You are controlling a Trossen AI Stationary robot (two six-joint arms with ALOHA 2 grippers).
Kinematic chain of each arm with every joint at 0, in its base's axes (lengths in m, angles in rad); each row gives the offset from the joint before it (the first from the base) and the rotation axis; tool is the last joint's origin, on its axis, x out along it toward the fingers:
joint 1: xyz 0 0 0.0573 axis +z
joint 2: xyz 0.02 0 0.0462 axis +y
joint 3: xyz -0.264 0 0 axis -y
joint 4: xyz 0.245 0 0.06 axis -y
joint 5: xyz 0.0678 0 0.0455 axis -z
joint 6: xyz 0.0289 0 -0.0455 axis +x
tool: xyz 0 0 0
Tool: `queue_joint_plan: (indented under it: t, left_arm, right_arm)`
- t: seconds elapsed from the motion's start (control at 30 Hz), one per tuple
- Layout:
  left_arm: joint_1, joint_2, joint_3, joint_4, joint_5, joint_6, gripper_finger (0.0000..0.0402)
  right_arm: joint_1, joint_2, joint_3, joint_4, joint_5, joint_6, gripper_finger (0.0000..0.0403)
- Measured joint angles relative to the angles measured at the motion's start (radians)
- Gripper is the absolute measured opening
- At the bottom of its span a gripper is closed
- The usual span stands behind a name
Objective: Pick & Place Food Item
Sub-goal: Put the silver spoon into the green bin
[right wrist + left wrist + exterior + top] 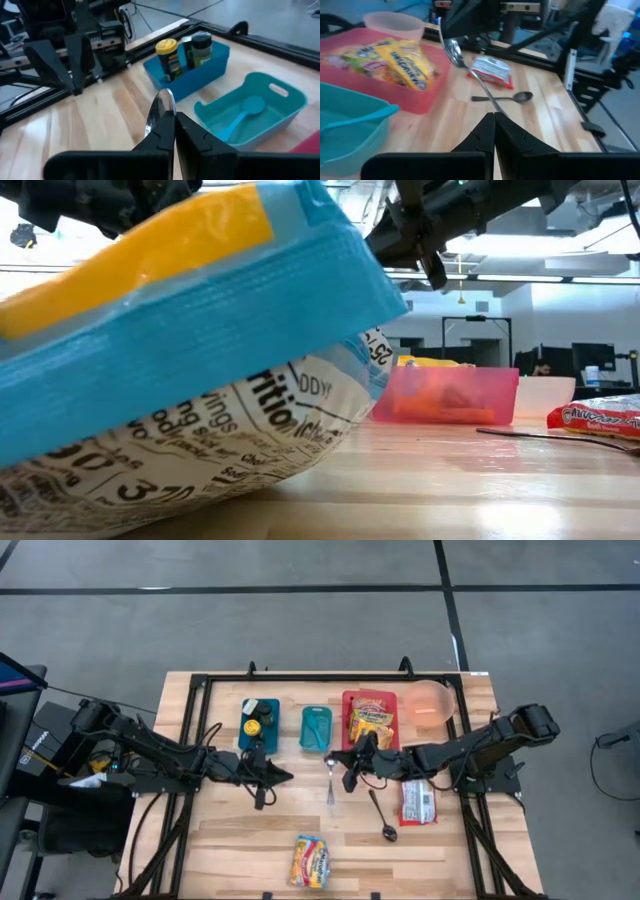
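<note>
My right gripper (336,762) hovers over the table's middle, shut on a metal spoon (331,788), whose bowl (161,107) pokes out past the fingertips. My left gripper (288,777) is shut on nothing, just left of it. A yellow noodle packet (371,723) lies in the red bin (350,705). A red snack packet (418,802) lies flat on the table at the right. A colourful packet (311,860) lies at the near edge and fills the low view (200,330). My right gripper pinches the spoon's bowl between its two fingers, coming nearly level from the table's right. The handle (487,92) hangs slanting down toward the near edge. Whether its end touches the table, I cannot tell.
A teal bin (316,728) holds a teal spoon, and a blue bin (258,723) holds bottles, both far of the grippers. A pink bowl (432,703) stands at the far right. A dark spoon (385,820) lies on the table near the red packet.
</note>
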Motion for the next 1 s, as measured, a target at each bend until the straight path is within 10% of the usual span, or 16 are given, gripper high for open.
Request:
queue_joint_plan:
  t: [0.7,1.0]
  left_arm:
    - [0.036,0.180,0.000,0.178,-0.082,-0.207,0.0001]
    - [0.004,0.180,0.000,0.167,-0.076,0.398,0.0001]
  right_arm:
    - [-0.126,-0.005,0.000,0.148,-0.050,-0.109,0.0000]
    - [-0.178,-0.020,0.000,0.096,-0.206,-0.068,0.0000]
